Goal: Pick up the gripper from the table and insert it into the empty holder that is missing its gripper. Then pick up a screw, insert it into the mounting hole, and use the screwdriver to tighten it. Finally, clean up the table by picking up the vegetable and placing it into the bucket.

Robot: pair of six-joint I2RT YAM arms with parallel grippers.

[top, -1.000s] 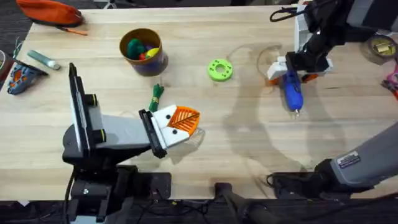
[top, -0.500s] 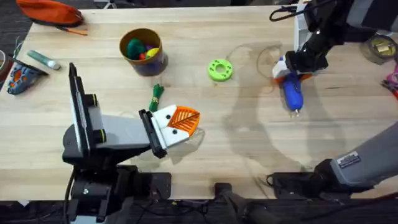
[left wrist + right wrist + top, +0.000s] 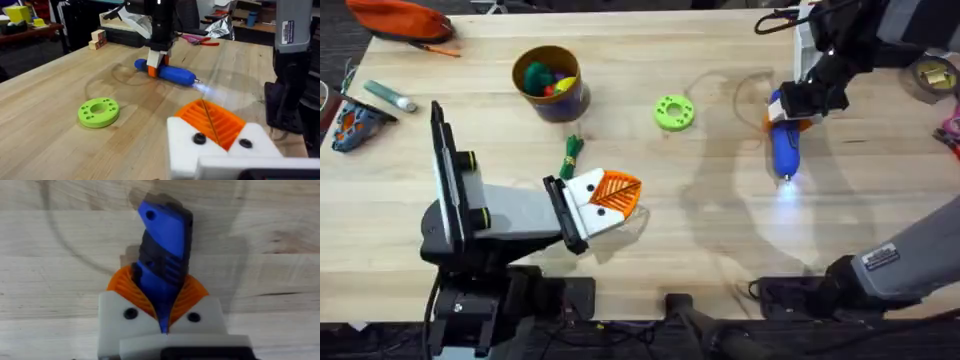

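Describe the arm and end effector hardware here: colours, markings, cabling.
Both arms have black links and joints with grey housings. The left end effector has white angular finger mounts with dark screw heads and orange ribbed pads. The right end effector is built the same: white mounts, two dark screws, orange ribbed pads. A white label with dark print sits on the right arm's grey link. Black cables loop near its wrist.

Your left gripper (image 3: 612,193) — low, fingers together, gripping nothing | your right gripper (image 3: 790,108) — pointing down, clamped on the screwdriver (image 3: 785,147)
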